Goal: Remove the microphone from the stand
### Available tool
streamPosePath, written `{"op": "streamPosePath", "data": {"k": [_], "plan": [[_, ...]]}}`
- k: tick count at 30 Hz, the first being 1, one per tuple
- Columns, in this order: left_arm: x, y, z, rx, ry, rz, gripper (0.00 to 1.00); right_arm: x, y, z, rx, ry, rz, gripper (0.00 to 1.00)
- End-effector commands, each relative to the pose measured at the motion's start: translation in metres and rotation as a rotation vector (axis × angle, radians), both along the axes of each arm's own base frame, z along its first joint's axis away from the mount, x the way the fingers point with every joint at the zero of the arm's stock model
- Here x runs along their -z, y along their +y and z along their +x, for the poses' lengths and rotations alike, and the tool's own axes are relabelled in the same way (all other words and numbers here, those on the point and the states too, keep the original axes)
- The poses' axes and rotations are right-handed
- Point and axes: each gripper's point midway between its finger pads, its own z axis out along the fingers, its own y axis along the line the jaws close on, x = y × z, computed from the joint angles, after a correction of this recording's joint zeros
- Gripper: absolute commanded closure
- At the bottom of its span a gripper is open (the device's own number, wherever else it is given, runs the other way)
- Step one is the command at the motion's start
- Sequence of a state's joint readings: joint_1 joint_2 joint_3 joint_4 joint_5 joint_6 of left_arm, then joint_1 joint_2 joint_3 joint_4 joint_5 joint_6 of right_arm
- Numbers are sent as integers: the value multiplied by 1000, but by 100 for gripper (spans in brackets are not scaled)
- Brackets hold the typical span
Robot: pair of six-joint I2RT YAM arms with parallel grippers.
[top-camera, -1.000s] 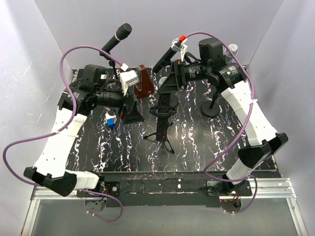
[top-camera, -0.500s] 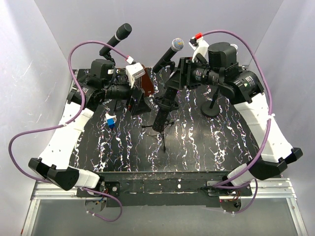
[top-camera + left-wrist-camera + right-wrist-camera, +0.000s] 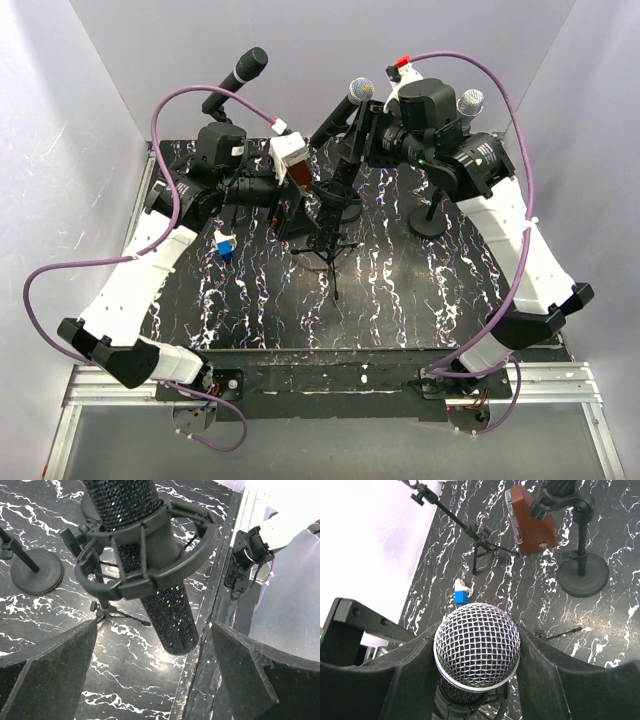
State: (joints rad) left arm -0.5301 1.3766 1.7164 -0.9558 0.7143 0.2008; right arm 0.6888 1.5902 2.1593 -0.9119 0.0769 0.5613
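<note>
A black microphone with a silver mesh head [image 3: 360, 90] sits in a black shock mount [image 3: 338, 205] on a small tripod stand [image 3: 328, 255] at mid-table. My right gripper [image 3: 368, 125] is shut on the microphone just below the head; in the right wrist view the mesh head [image 3: 477, 652] fills the gap between both fingers. My left gripper [image 3: 295, 210] is open beside the shock mount. In the left wrist view its fingers stand wide apart on either side of the microphone's sparkly body [image 3: 165, 610], which passes through the mount ring [image 3: 150, 575], and do not touch it.
A second microphone [image 3: 245, 70] on a boom stand is at the back left. A third [image 3: 470, 100] stands on a round-base stand [image 3: 430, 222] at the right. A brown box stands on the table. A small blue-and-white block [image 3: 225, 245] lies at the left.
My right gripper has tilted the microphone. The stand has shifted back and stands more upright. My left gripper has moved right, up to the shock mount.
</note>
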Motion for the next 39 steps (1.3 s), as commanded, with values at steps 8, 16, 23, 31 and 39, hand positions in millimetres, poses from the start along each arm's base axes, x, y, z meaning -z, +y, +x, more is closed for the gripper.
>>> {"op": "streamPosePath", "data": {"k": [8,16,23,31,39], "plan": [[-55,-8,27,-98,-155,-78,2,-28,17,7,32,-96,30,99],[-50,-3,22,0,-324,-35,2,-33,51,-26,-355,-223,-13,44],[-47,2,16,82,-441,14,5,-44,42,-52,-557,-396,91,16],[-48,5,14,103,-474,32,15,-42,45,-40,-614,-303,112,16],[-61,12,19,71,-545,48,23,-33,55,-45,-713,-178,195,19]]}}
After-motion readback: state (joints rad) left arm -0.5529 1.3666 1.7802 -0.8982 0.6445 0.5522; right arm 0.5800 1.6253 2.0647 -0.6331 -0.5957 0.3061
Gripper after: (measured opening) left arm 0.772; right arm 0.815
